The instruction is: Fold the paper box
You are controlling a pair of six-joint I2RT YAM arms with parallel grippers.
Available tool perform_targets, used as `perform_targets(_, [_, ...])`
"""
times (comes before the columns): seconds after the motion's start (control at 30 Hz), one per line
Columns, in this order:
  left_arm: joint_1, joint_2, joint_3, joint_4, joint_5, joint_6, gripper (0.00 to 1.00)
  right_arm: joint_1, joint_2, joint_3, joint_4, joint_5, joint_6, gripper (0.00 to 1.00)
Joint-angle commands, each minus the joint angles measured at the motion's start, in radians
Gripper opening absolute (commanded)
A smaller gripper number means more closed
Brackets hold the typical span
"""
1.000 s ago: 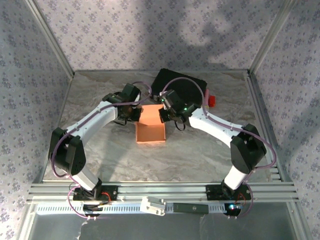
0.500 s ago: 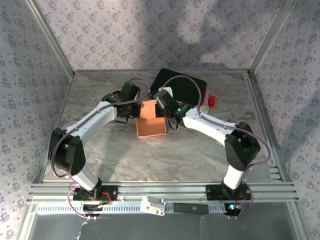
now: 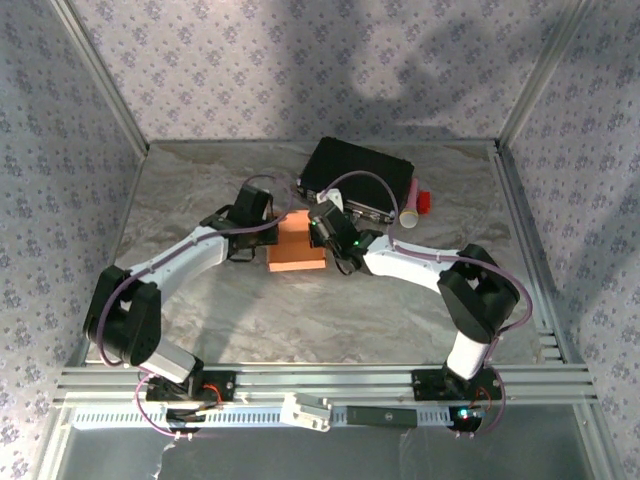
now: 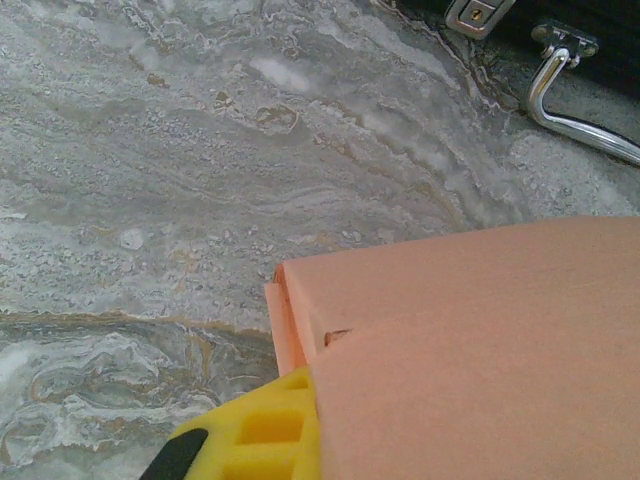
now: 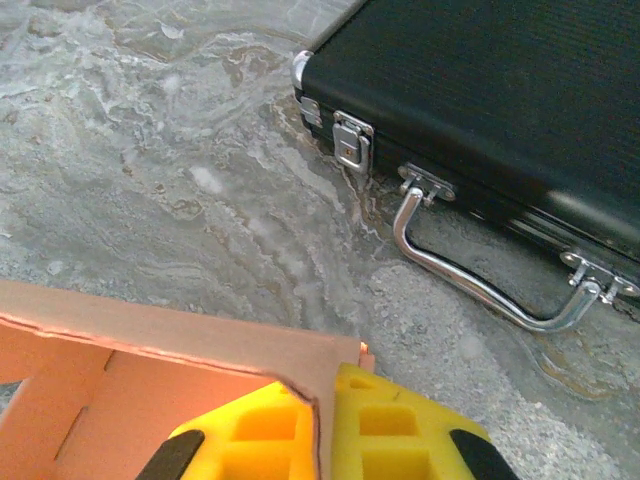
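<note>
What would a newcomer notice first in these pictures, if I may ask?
The salmon-pink paper box in the middle of the table draws the eye first, with the left claw and the right claw each shut on one of its walls. Just behind it lies a black case with metal latches and a handle.

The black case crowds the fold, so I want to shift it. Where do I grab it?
Probably the metal handle on the black case's near long side, approached from the arms' side. It is a thin bar bowing out from that side; the lid looks too broad for the jaws.
</note>
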Motion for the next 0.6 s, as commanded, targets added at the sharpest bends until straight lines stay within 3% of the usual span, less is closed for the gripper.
perform_targets(0.0, [-0.037,-0.050,-0.019,0.206,0.120,0.000,0.02,0.050,0.001,-0.032,0.143,-0.097,-0.053,0.00])
perform_targets(0.57, [-0.119,-0.174,-0.202,0.302,0.045,-0.013,0.02,0.143,-0.033,-0.194,0.272,0.031,-0.101,0.00])
